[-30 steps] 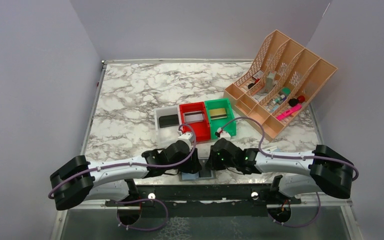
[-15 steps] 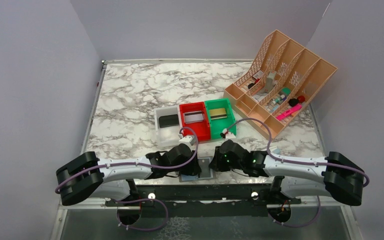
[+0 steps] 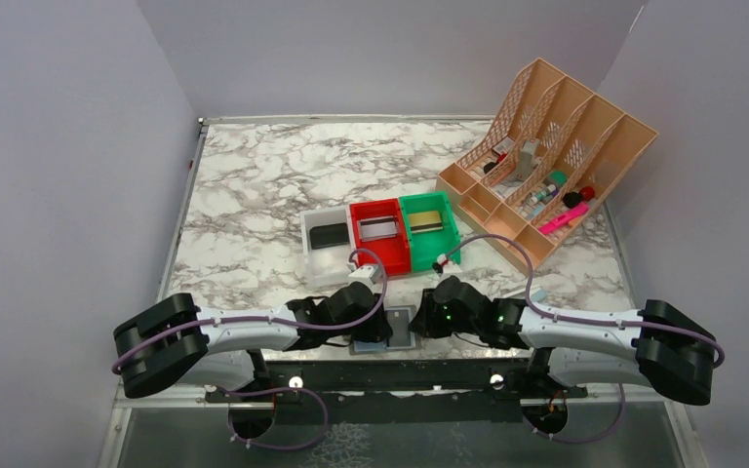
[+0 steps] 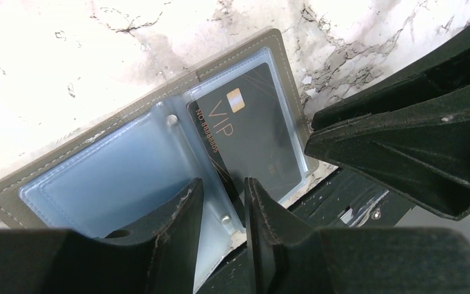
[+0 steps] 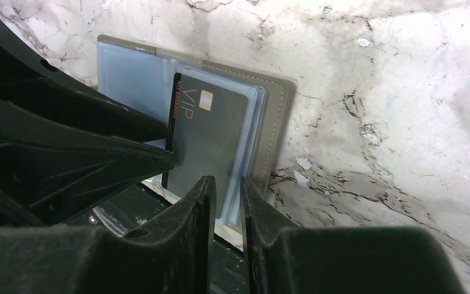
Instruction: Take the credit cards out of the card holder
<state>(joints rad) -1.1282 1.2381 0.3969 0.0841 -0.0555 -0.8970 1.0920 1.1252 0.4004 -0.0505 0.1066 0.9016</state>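
The card holder lies open at the table's near edge, between both grippers. In the left wrist view its pale blue panel is on the left and a black VIP credit card sits in the right sleeve. My left gripper is almost closed astride the holder's middle leaf at its near edge; it also shows in the top view. My right gripper is almost closed over the right edge of the sleeve stack that holds the black card; it also shows in the top view.
White, red and green bins stand in a row just beyond the grippers, each with a flat item inside. A peach desk organizer stands at the back right. A small pale-blue item lies by the right arm.
Both arms have shifted a little to the right. The holder stays between the grippers at the near edge.
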